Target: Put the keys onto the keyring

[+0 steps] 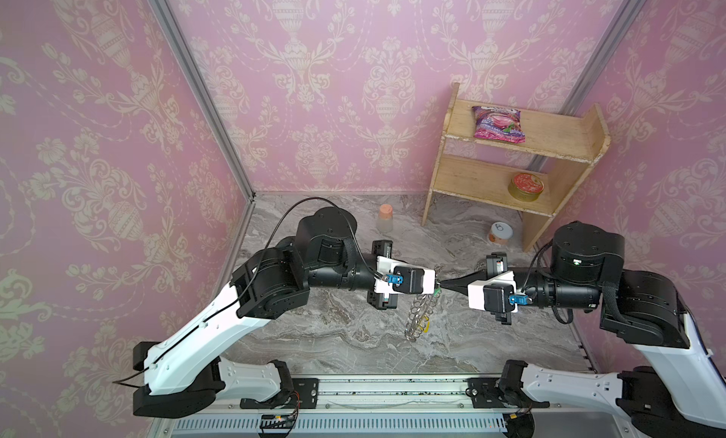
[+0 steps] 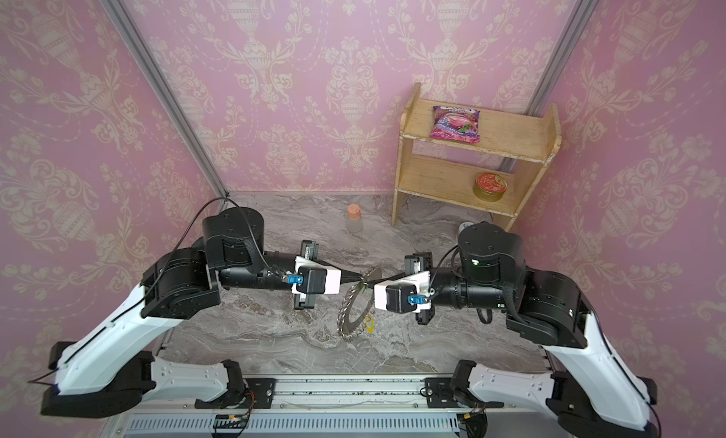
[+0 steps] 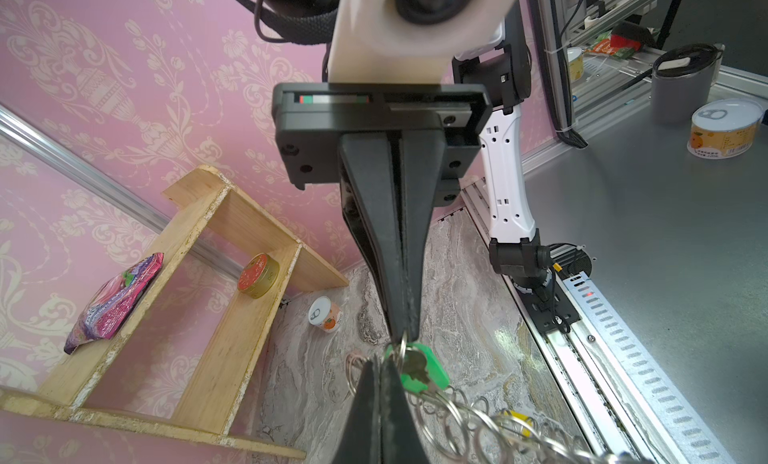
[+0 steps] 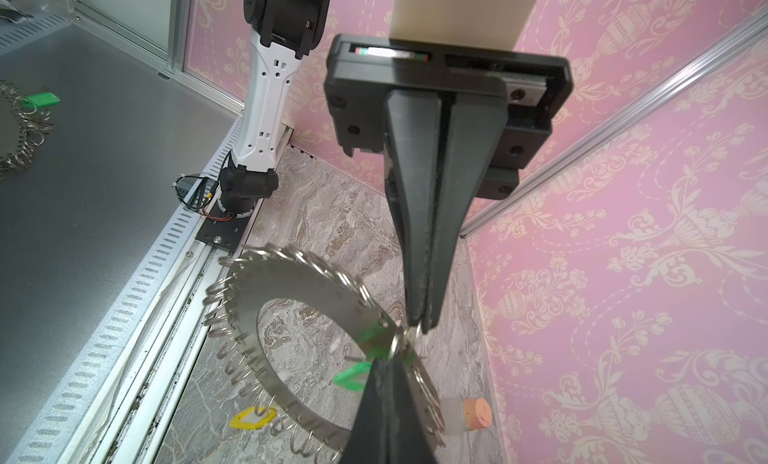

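My two grippers meet tip to tip above the marble table. The keyring (image 4: 291, 283), a grey metal disc fringed with wire rings, hangs tilted below them, also visible in both top views (image 1: 418, 318) (image 2: 345, 303). My left gripper (image 3: 380, 360) (image 2: 361, 279) is shut on a wire ring at the disc's top rim. My right gripper (image 4: 384, 360) (image 1: 442, 286) is shut on the small ring of the green key (image 3: 430, 368) (image 4: 351, 376), right beside that rim. The yellow key (image 4: 249, 418) (image 2: 369, 323) dangles from a wire ring low on the disc.
A wooden shelf (image 1: 510, 173) at the back right holds a pink snack bag (image 1: 498, 124) and a red-lidded gold tin (image 1: 526, 186). A small orange-capped bottle (image 1: 385, 218) and a can (image 1: 499, 234) stand on the table behind the grippers. The arm rail (image 1: 373, 389) runs along the front.
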